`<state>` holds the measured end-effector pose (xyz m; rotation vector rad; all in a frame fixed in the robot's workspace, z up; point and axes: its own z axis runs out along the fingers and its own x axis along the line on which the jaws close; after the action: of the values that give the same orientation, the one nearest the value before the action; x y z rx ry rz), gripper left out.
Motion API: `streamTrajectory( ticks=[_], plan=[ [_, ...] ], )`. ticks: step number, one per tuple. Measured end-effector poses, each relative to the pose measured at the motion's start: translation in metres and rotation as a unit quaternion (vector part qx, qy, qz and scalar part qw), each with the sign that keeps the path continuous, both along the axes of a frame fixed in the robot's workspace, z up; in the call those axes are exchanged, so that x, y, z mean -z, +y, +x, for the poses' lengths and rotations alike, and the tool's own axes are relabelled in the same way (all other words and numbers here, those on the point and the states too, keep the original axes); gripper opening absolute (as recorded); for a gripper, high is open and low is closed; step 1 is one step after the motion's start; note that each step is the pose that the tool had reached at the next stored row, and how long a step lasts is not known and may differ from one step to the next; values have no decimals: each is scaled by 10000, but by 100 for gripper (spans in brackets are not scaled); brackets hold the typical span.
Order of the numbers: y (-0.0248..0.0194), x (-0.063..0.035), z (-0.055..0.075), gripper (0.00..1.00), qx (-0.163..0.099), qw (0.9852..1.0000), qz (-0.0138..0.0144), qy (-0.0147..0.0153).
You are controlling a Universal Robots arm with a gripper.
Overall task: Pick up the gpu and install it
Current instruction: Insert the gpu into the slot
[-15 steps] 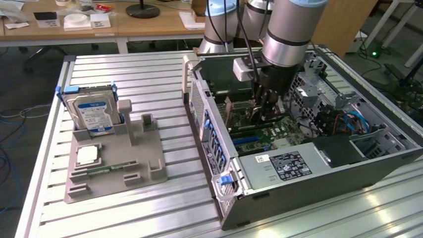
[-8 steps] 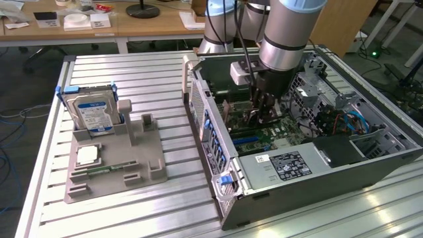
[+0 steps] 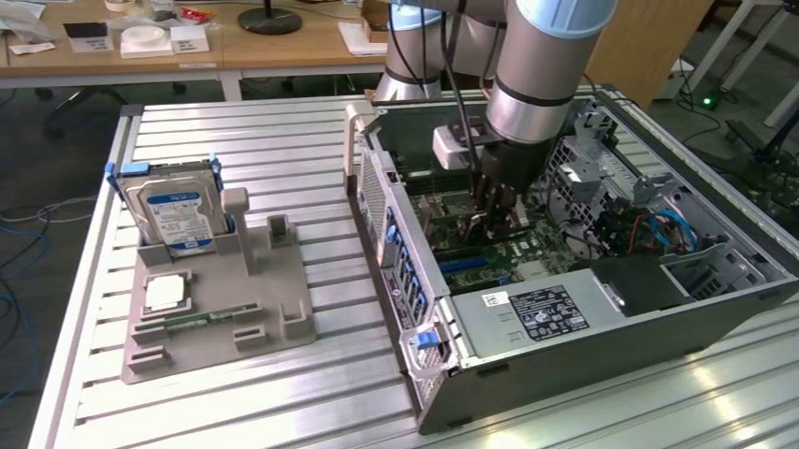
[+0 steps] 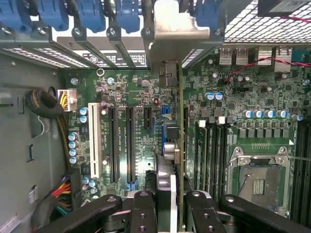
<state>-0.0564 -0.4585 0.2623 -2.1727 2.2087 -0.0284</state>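
The worktop [image 3: 225,140] is a ribbed aluminium surface in a lab room, with wooden desks [image 3: 187,51] behind. An open computer case [image 3: 587,346] lies on it. The tool [image 3: 493,220] reaches down inside the case, clenched on the gpu [image 4: 180,145], which stands edge-on directly below it over the green motherboard [image 4: 233,102]. Black expansion slots [image 4: 121,141] run alongside the card. Case walls and blue latches [image 4: 92,14] hem the tool closely. A grey fixture [image 3: 225,299] with a hard drive [image 3: 175,215] sits well apart.

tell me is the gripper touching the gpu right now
Touching. The wrist view shows the gripper with a finger on each side of the gpu, seen edge-on, pressed against it with no gap, above the motherboard.
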Motion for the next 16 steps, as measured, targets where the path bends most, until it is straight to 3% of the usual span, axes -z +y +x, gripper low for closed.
streamTrajectory(
  ticks=[16],
  plan=[
    [-1, 119, -1, 28, 0, 10000, 1, -19]
  ],
)
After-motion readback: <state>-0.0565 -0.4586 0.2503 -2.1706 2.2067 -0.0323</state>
